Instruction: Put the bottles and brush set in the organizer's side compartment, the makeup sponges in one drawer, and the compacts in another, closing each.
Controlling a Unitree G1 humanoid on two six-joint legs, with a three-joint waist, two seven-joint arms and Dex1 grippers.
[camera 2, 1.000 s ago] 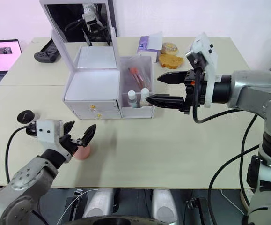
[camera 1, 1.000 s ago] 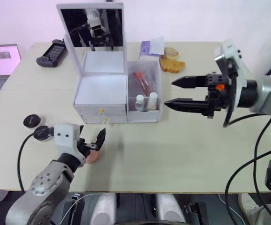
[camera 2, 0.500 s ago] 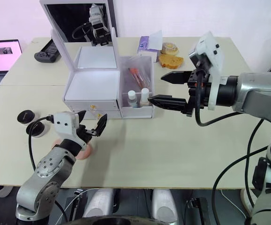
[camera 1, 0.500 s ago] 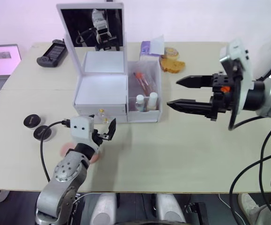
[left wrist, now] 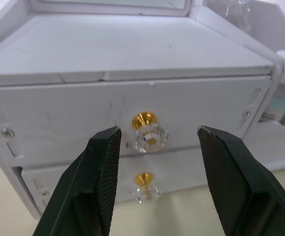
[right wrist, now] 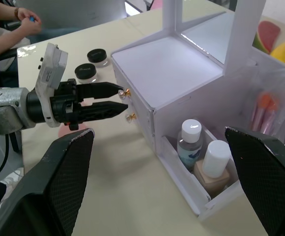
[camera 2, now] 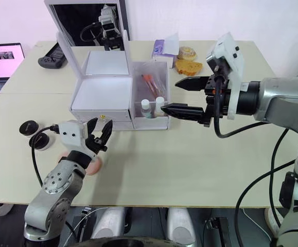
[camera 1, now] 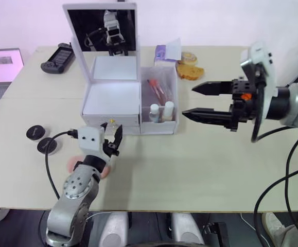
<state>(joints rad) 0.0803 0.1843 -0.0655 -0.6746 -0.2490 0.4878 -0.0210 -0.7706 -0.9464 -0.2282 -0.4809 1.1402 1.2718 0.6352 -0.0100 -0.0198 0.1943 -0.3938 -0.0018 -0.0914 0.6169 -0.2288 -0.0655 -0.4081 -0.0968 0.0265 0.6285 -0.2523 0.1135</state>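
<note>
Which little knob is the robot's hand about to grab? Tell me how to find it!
Find the white organizer box with the mirror lid standing up in the middle of the table. Its front has two drawers, each with a gold and clear knob. The one you want is the upper knob, between the open black fingers of the left gripper; the other knob sits below it.

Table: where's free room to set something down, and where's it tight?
Free: the table in front of the organizer, below the right pincer. Tight: left front, where compacts, pink sponges and the left pincer at the drawer knobs crowd together.
</note>
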